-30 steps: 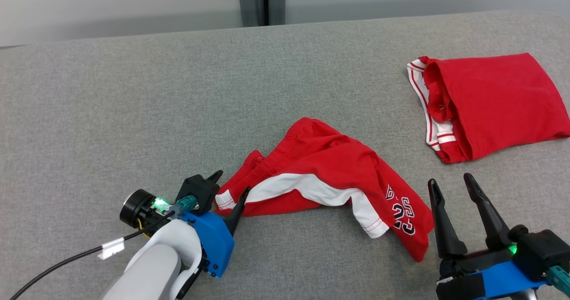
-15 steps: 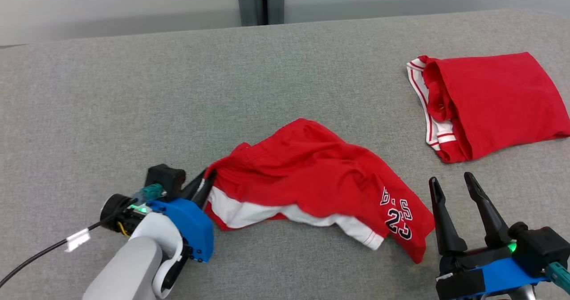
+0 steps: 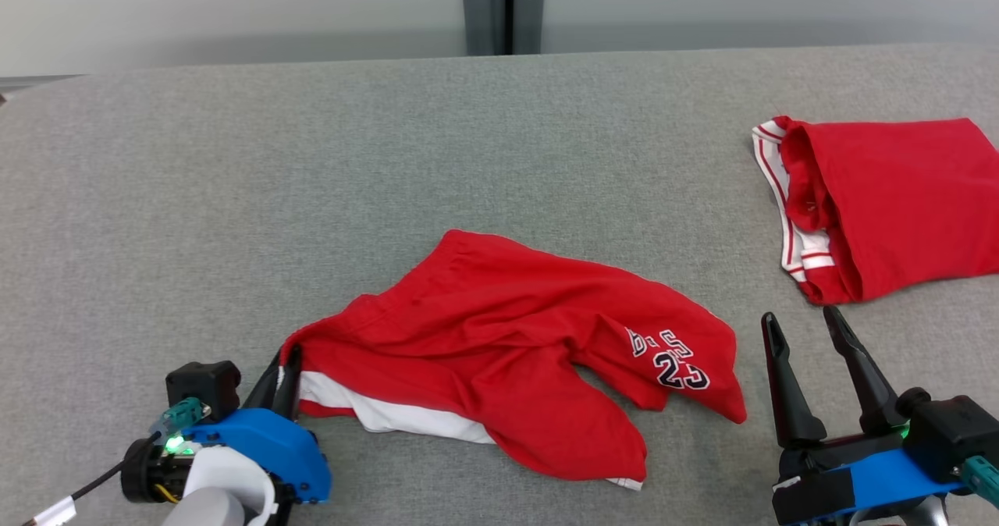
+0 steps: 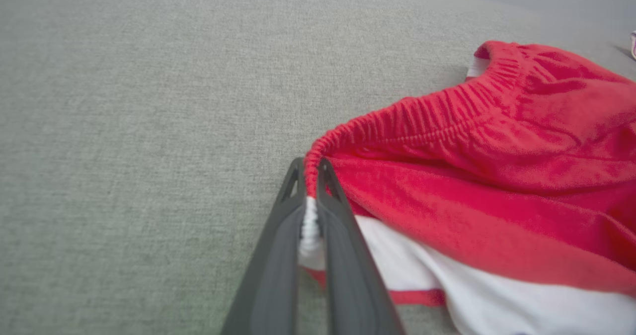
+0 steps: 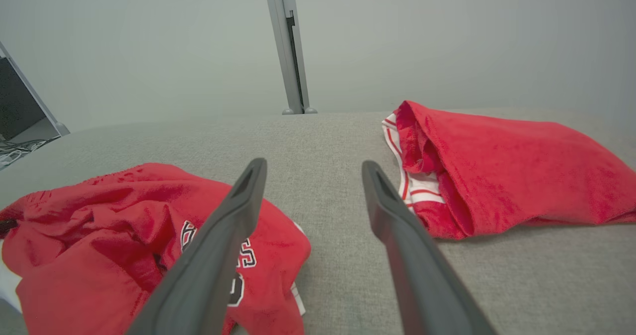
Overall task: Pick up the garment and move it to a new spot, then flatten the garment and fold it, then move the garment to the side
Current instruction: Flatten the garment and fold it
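The garment [image 3: 499,346] is a pair of red shorts with white side trim and a printed number, lying crumpled at the middle front of the grey table. My left gripper [image 3: 287,358] is shut on the garment's left corner at the waistband. In the left wrist view the two fingers [image 4: 278,245] pinch the white-and-red edge of the garment [image 4: 477,176] between them. My right gripper [image 3: 804,331] stands open just right of the garment, nothing between its fingers. The right wrist view has the garment [image 5: 119,225] at lower left, partly behind one finger [image 5: 218,245].
A second red garment [image 3: 890,198] with white striped trim lies folded at the right side of the table [image 3: 312,159]; in the right wrist view this second garment [image 5: 497,171] is just right of the open fingers. A grey post [image 3: 503,7] stands behind the far edge.
My left gripper closed on the garment's left edge and pulled it left and toward me, spreading the shorts out. The head camera shifted slightly. The right gripper stayed open in place.
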{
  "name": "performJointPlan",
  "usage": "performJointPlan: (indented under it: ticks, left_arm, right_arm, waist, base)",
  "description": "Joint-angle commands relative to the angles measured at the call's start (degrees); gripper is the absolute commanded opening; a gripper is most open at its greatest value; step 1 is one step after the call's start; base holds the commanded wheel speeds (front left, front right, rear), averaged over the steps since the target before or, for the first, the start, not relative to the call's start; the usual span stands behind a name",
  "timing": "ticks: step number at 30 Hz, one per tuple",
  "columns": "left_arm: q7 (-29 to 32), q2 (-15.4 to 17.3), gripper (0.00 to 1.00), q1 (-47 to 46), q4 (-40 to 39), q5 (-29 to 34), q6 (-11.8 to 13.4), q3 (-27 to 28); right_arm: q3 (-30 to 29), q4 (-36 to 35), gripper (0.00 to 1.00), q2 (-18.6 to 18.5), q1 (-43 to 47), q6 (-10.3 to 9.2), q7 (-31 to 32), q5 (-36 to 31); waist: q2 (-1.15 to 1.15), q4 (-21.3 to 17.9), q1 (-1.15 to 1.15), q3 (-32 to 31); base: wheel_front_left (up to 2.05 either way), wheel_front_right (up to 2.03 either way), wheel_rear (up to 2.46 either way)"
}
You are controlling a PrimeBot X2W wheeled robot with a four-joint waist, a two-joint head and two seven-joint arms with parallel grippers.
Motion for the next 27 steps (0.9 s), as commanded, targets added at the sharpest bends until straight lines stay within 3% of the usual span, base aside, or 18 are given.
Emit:
performJointPlan:
  ticks: [1,2,9,16,27]
  left_arm:
    - [-1.5,-0.6,0.96,0.9,-1.7,-0.3,0.4,0.3]
    - [-2.4,-0.8,1.0,1.2,-2.5,0.3,0.7,0.1]
    - [-10.5,-2.3,1.0,1.9,-8.6,3.6,3.9,1.2]
    - [-12.6,-0.4,1.0,3.5,-15.5,10.6,8.2,2.8]
    - [-11.7,3.1,1.0,7.9,-20.1,12.4,8.0,2.6]
  right_arm:
    - [-0.2,-0.5,1.0,0.0,0.0,0.03,0.3,-0.7]
    - [-0.2,-0.8,1.0,0.0,0.1,0.02,0.3,-1.0]
    - [0.0,-3.0,1.0,0.0,0.8,0.03,1.4,-2.4]
    - [0.3,-5.1,1.0,0.0,3.1,0.02,3.3,-2.7]
    - [0.0,-5.8,1.0,0.0,5.3,0.03,4.5,-1.7]
  waist:
    - [-0.01,0.5,0.0,-0.4]
    - [-0.01,0.7,0.0,-0.7]
    - [-0.01,1.4,0.0,-3.1]
    - [-0.01,1.4,0.0,-6.1]
    - [-0.01,1.1,0.0,-7.7]
  base:
    - [0.0,0.0,0.0]
    - [0.0,0.0,0.0]
    - [0.0,0.0,0.0]
    - [0.0,0.0,0.0]
    - [0.0,0.0,0.0]
